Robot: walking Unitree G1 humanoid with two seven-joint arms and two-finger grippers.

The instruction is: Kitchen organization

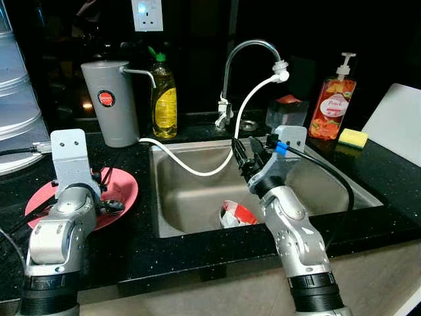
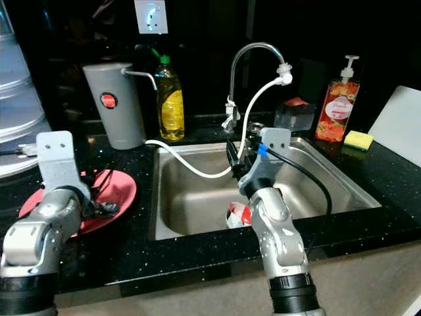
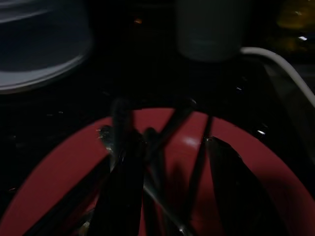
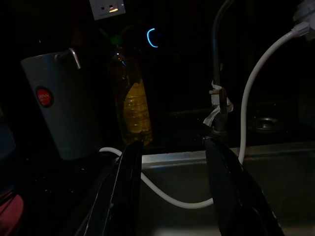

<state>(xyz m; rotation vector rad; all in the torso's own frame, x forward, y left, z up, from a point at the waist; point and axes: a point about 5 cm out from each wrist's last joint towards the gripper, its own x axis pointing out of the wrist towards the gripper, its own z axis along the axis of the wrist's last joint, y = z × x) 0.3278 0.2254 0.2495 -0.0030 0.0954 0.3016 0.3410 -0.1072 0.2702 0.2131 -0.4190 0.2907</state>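
A pink-red plate (image 1: pixel 126 189) lies on the black counter left of the sink and carries several dark utensils (image 3: pixel 173 123). My left gripper (image 1: pixel 108 195) is down at the plate, open, with its fingers (image 3: pixel 123 196) straddling the utensils. Whether it touches them is unclear. My right gripper (image 1: pixel 245 155) hangs open over the steel sink (image 1: pixel 191 197), near the white hose (image 1: pixel 191 166), with nothing between its fingers (image 4: pixel 125 196). A red and white item (image 1: pixel 237 214) lies at the bottom of the sink, partly hidden behind my right arm.
Along the back stand a grey jug (image 1: pixel 110 102), a yellow dish soap bottle (image 1: pixel 164 99), the faucet (image 1: pixel 247 52), a small container (image 1: pixel 287 112) and a red pump bottle (image 1: pixel 332 105). A yellow sponge (image 1: pixel 353 137) and white board (image 1: pixel 398 125) sit right; a clear tub (image 1: pixel 16 99) left.
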